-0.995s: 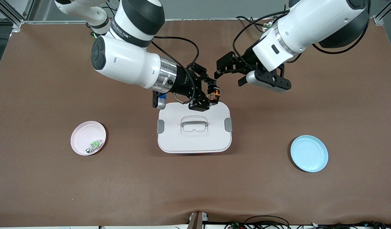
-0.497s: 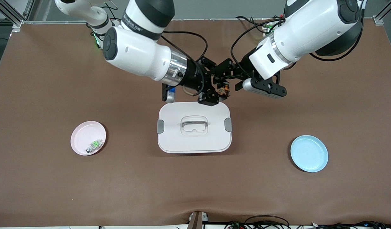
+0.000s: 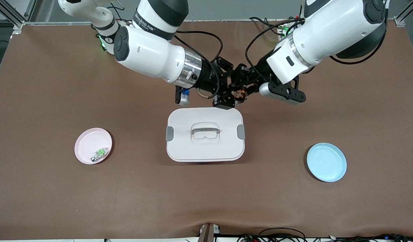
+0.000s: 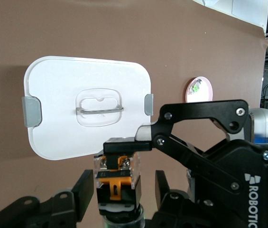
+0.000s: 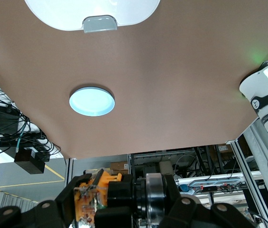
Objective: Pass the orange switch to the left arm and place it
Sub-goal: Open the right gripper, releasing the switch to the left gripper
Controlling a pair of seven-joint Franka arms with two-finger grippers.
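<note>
White "ROBOTIS" lettering marks the right tool.

Smooth plastic box, matt tablecloth

front view: high over the table, facing the arm bases, whole brown surface in shot, wide and distant.
left wrist view: riding the left arm, looking down across its own fingers at the box, close in; pink plate small in the distance.
right wrist view: on the right arm, tilted, close to its own fingers; box edge and blue plate in sight.
shared: the box shows in all three; blue plate and pink plate each link front with one wrist view.
</note>
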